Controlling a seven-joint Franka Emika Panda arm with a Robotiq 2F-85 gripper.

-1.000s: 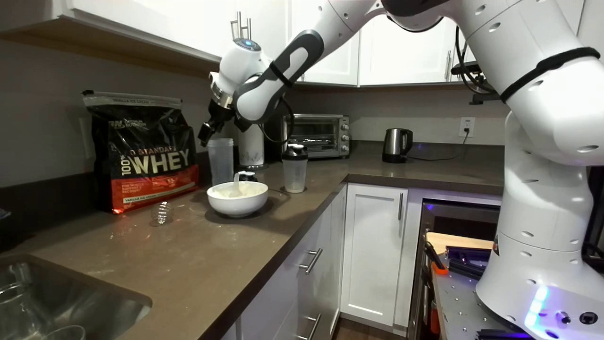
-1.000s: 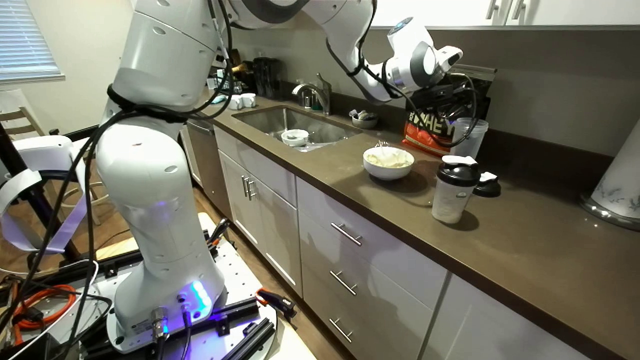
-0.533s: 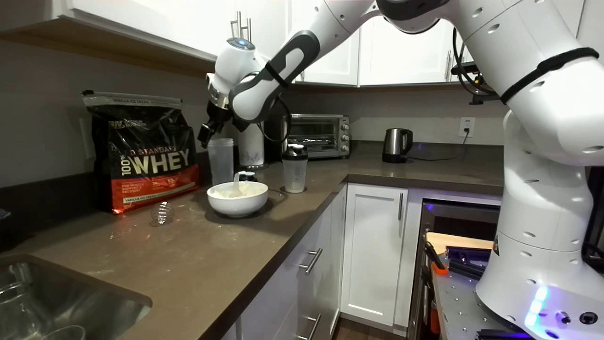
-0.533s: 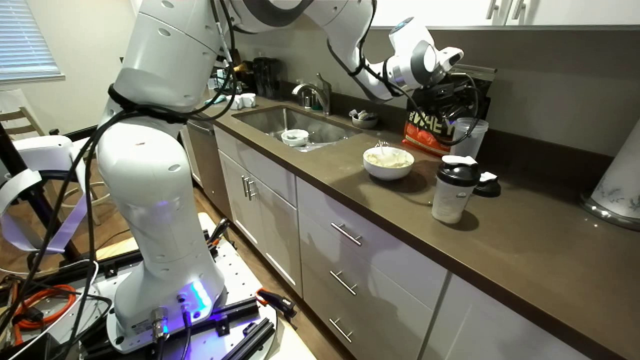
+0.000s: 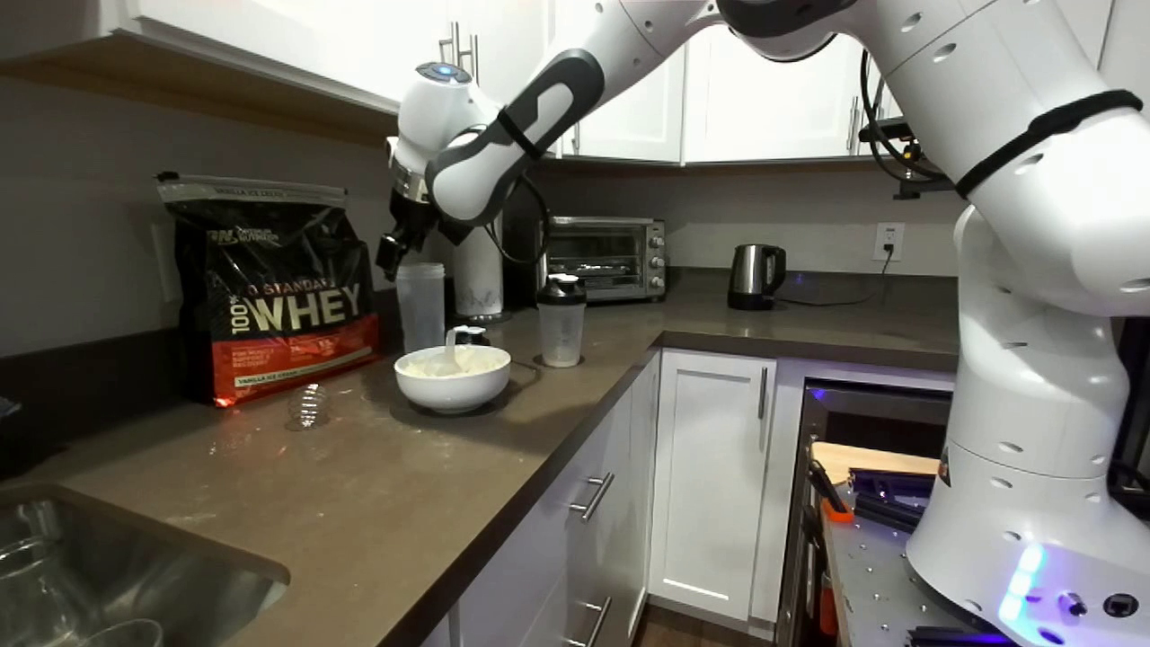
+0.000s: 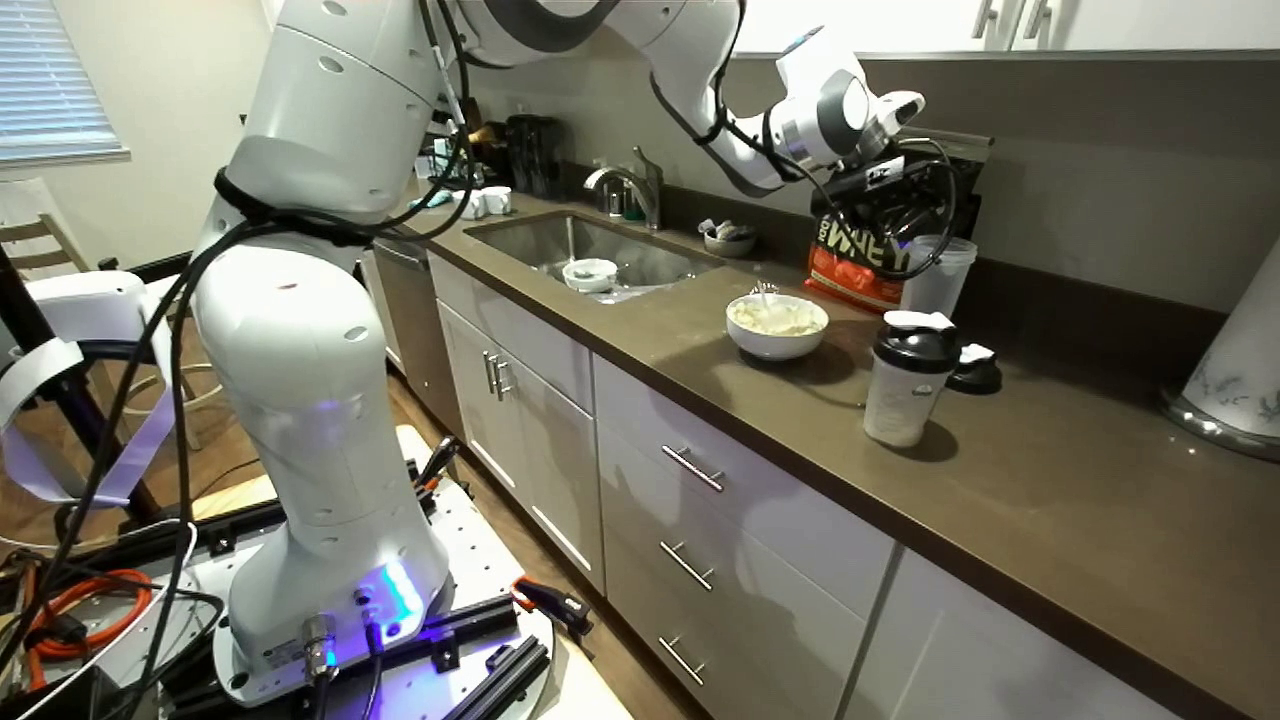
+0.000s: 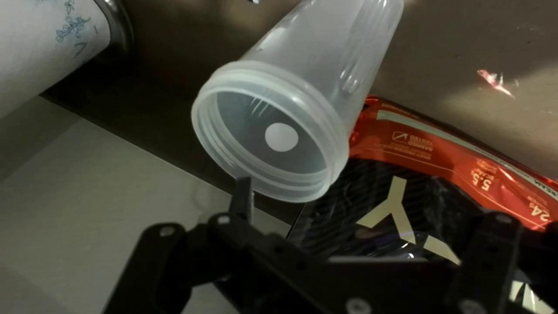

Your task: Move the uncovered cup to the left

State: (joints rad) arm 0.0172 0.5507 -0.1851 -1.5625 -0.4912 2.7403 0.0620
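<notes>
The uncovered cup (image 5: pixel 421 310) is a tall frosted plastic tumbler standing upright on the counter beside the whey bag. It also shows in an exterior view (image 6: pixel 942 280), partly behind the gripper's cable. In the wrist view the cup (image 7: pixel 322 56) shows its open mouth towards the camera. My gripper (image 5: pixel 389 261) is just above the cup's rim, slightly to its bag side in that exterior view. In the wrist view the gripper (image 7: pixel 370 200) is open with nothing between its fingers. One finger (image 7: pixel 242 198) overlaps the rim's edge; I cannot tell whether it touches.
The whey bag (image 5: pixel 278 296) stands close beside the cup. A white bowl of powder (image 5: pixel 452 382), a lidded shaker cup (image 5: pixel 561 328), a wire ball (image 5: pixel 308 407) and a loose black lid (image 6: pixel 975 372) are nearby. A white roll (image 5: pixel 478 279) stands behind. The sink (image 6: pixel 540 222) is further along.
In an exterior view my hand has tilted to point more downward, still just above the cup's rim. The cup and other objects have not moved.
</notes>
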